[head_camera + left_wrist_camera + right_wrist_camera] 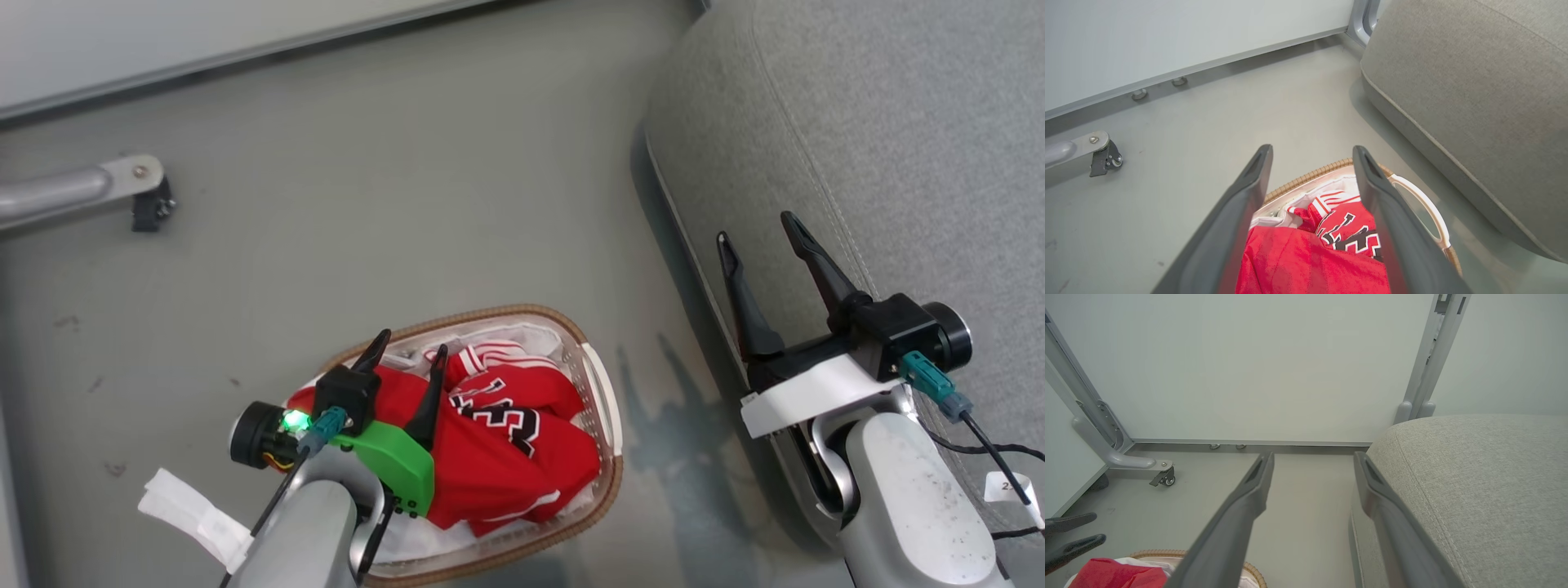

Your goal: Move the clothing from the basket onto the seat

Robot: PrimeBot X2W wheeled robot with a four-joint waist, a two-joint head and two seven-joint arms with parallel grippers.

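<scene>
The basket [606,490], white with a brown woven rim, stands on the grey floor and holds the red clothing [506,465]. A jersey with black-and-white lettering [1351,232] lies on top, and a red-and-white striped edge [1333,197] peeks out at the far end. My left gripper [412,347] hangs open over the basket's left part, its fingers straddling the red cloth [1306,265] with nothing gripped. My right gripper [755,229] is open and empty beside the front edge of the grey seat [898,122], well above the floor. In the right wrist view the seat [1474,486] lies to the right of my right gripper [1312,455].
A metal frame leg with a caster [139,192] reaches in from the left over the floor, seen too in the left wrist view [1102,157]. A white wall panel [1274,367] closes the far side. A strip of bare floor separates basket and seat.
</scene>
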